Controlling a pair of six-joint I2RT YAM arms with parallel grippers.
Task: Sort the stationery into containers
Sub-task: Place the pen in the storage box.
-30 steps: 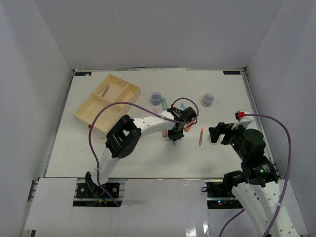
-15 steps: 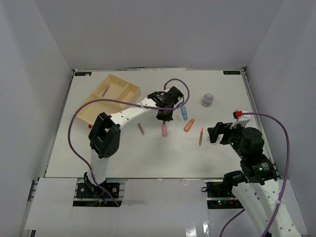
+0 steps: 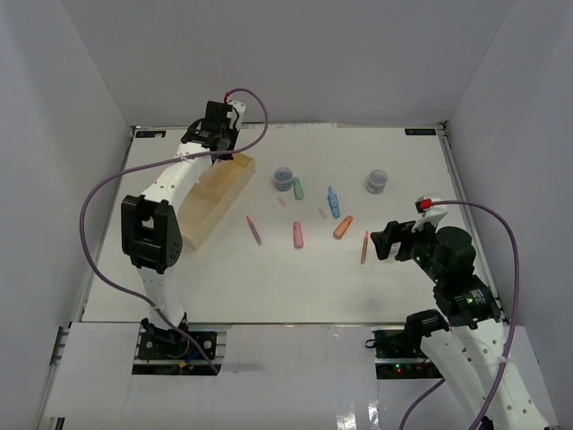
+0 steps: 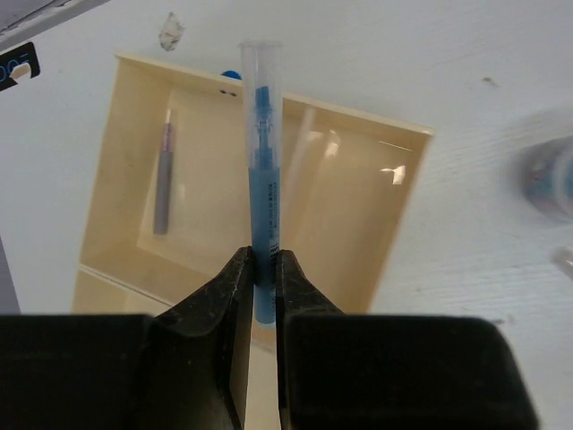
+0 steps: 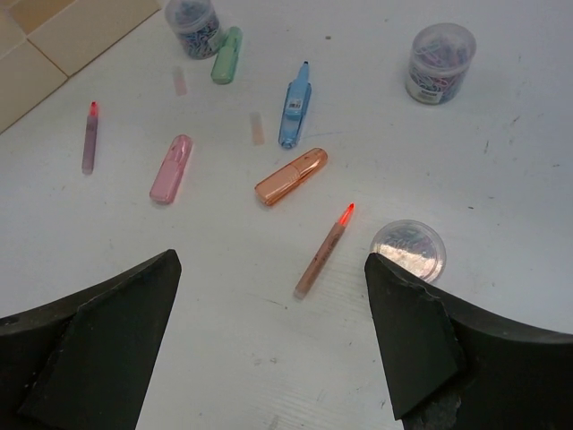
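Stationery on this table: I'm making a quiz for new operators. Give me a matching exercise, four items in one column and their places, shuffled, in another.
Items
1. blue pen
2. grey pen
3. green marker
4. orange marker

Places
A. lying in a tray compartment
B. on the table beside a jar
C. clamped between the left fingers, over the tray
D. on the table between the blue marker and the orange pen

Pairs: 1-C, 2-A, 3-B, 4-D
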